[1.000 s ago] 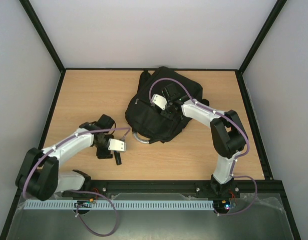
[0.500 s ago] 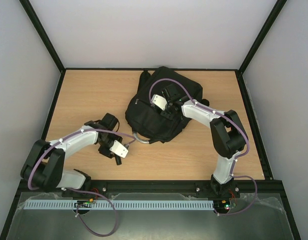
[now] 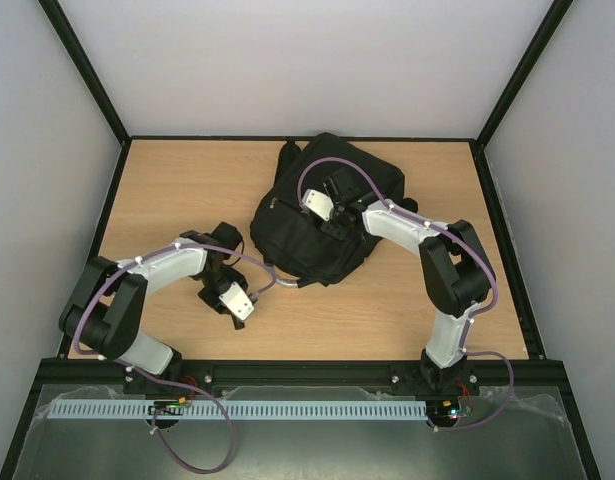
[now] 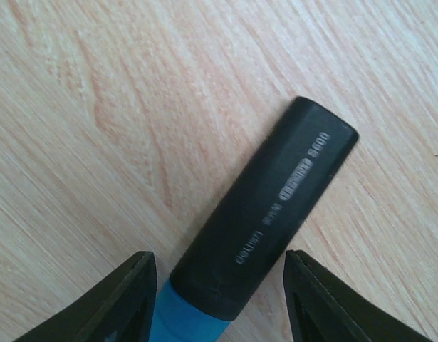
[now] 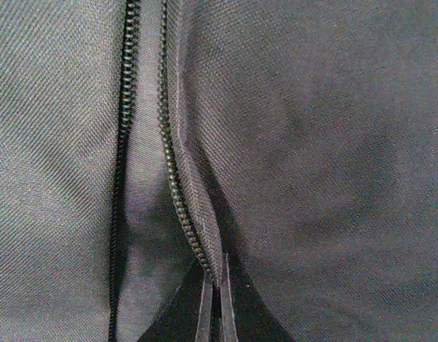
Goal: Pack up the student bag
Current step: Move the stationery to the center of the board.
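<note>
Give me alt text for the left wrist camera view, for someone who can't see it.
A marker with a black cap and a blue barrel lies diagonally on the light wooden table. Its blue end sits between the two open black fingers of the left gripper. Small grey lettering runs along the cap.

White arms [image 3: 167,268], black joints [image 3: 457,265], purple cables [image 3: 327,162].

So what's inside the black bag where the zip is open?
Through the open zip only dark grey cloth shows. Whatever lies deeper in the bag is hidden by its own fabric.
</note>
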Controlling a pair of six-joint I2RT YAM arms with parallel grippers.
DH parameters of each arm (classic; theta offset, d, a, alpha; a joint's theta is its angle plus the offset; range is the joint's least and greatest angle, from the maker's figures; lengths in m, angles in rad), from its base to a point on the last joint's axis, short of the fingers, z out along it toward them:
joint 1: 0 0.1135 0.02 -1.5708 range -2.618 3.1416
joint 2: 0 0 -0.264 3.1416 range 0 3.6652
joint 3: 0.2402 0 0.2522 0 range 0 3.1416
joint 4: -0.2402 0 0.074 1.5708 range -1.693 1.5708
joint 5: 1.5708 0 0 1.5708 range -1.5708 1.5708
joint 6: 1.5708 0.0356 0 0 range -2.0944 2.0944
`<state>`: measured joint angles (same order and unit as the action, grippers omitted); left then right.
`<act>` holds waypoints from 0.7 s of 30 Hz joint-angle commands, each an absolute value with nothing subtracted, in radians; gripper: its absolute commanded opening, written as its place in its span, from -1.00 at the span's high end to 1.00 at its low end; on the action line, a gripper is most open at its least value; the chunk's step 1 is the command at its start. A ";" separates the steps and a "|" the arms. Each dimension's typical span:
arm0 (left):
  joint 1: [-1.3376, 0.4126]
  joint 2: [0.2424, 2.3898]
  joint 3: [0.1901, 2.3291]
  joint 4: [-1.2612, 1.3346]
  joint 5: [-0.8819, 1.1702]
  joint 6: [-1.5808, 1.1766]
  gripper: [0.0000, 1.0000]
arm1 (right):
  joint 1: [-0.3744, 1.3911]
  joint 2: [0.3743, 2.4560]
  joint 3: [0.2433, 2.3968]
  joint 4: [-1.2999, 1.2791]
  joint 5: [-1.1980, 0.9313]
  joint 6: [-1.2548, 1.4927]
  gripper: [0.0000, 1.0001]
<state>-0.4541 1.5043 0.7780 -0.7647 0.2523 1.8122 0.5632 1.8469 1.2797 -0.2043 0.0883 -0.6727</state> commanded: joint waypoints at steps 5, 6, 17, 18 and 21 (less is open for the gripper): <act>-0.451 1.535 0.814 -0.790 0.294 1.731 0.18 | 0.580 1.873 1.264 -0.262 0.054 -0.675 0.98; -0.450 1.538 0.817 -0.795 0.289 1.714 0.22 | 0.580 1.875 1.267 -0.264 0.054 -0.676 0.98; -0.360 1.558 0.891 -0.737 0.237 1.361 0.40 | 0.580 1.883 1.266 -0.263 0.045 -0.667 0.98; -0.343 1.568 0.909 -0.733 0.232 1.321 0.40 | 0.580 1.883 1.267 -0.262 0.044 -0.666 0.98; -0.299 1.605 0.947 -0.707 0.182 1.195 0.44 | 0.580 1.887 1.272 -0.261 0.043 -0.663 0.98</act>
<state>-0.3485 1.5639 0.8894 -0.7372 0.2226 1.3979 0.5632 1.8469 1.2800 -0.2043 0.0875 -0.6712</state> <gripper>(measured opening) 0.311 0.027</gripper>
